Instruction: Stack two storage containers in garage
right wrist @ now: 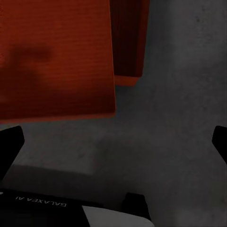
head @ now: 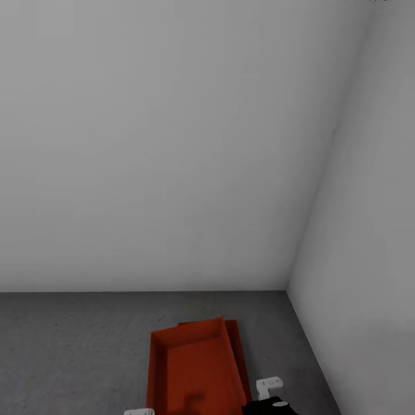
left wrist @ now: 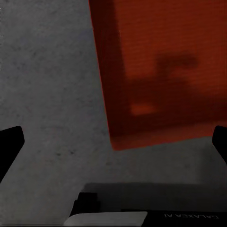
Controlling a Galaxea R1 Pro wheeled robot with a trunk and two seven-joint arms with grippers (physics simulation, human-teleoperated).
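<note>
Both grippers, the left gripper (left wrist: 113, 137) and the right gripper (right wrist: 113, 137), hang wide open and hold nothing; the upper container (head: 193, 369) sits skewed on the lower container (head: 237, 351) just ahead of them on the floor (head: 69, 346), stacked as the task asks

Bare garage corner, grey concrete floor (head: 75, 346), white walls (head: 173, 144)

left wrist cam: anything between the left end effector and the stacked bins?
Nothing. In the left wrist view only bare concrete floor separates the open left end effector from the upper storage container.
</note>
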